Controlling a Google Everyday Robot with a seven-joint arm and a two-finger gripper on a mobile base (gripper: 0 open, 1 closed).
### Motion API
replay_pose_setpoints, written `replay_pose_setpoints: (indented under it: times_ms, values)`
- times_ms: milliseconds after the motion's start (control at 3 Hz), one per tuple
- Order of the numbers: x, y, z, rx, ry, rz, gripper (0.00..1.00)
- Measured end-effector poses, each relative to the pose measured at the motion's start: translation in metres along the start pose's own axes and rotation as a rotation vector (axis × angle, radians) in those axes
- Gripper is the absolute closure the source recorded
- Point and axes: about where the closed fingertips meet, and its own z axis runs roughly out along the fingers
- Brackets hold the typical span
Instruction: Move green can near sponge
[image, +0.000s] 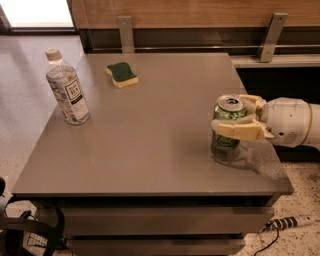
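Observation:
The green can (227, 134) stands upright near the right edge of the grey table (150, 140), with its silver top showing. My gripper (236, 118) reaches in from the right, and its pale fingers (239, 131) are shut around the can's upper half. The can's base is at the tabletop or just above it; I cannot tell which. The sponge (122, 74), dark green over pale yellow, lies flat at the far left-centre of the table, well away from the can.
A clear plastic water bottle (67, 87) with a white cap stands near the table's left edge. A wooden wall with metal brackets (270, 37) runs behind the table. A power strip (290, 223) and cables lie on the floor at the lower right.

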Motion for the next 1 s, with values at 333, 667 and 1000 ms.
replay_pose_setpoints:
  times_ms: [333, 667, 1000]
  values:
    - [-0.035, -0.041, -0.005, 0.039, 0.019, 0.006, 1.00]
    - [-0.072, -0.090, 0.008, 0.076, 0.002, -0.014, 1.00]
    - [-0.105, -0.134, 0.044, 0.099, -0.039, -0.045, 1.00]
